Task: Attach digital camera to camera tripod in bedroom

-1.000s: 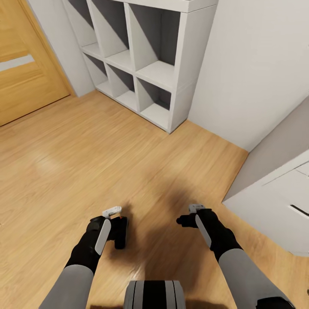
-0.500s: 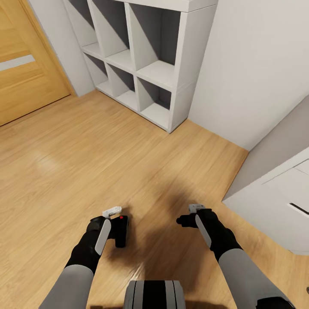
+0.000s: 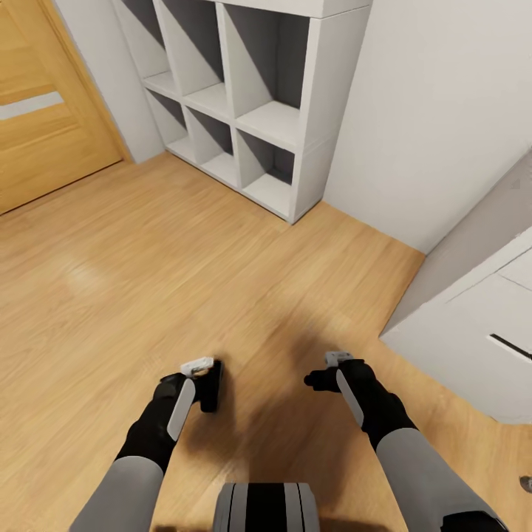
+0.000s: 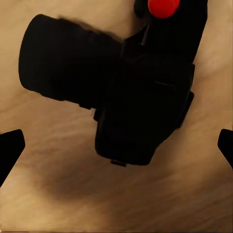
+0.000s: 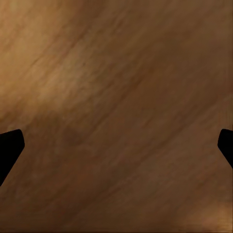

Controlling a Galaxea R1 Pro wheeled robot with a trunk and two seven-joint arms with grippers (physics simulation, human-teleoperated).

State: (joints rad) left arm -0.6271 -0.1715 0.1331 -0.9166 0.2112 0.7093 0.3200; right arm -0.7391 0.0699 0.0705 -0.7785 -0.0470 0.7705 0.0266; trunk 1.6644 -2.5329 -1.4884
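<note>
The digital camera (image 3: 210, 391), small, black and boxy, lies on the light wood floor (image 3: 148, 281) just in front of me. My left gripper (image 3: 198, 366) hangs right above it and covers its top end. In the left wrist view the camera (image 4: 141, 102) looms close, with its stubby lens to one side and the red button (image 4: 164, 7) at the frame edge. The left gripper (image 4: 116, 148) is open, its fingertips (image 4: 9, 150) spread wider than the camera. My right gripper (image 3: 329, 367) is open over bare planks (image 5: 116, 97). Part of the camera tripod is in view on the floor at the lower right edge of the head view.
A white cube shelf (image 3: 251, 111) stands against the pale wall ahead. A wooden door (image 3: 44, 111) is at the far left, and a white drawer cabinet (image 3: 480, 347) juts in at the right. Open floor runs between them.
The whole picture has shifted slightly. My left gripper now sits further over the camera, hiding the red button in the head view. The right arm holds its place.
</note>
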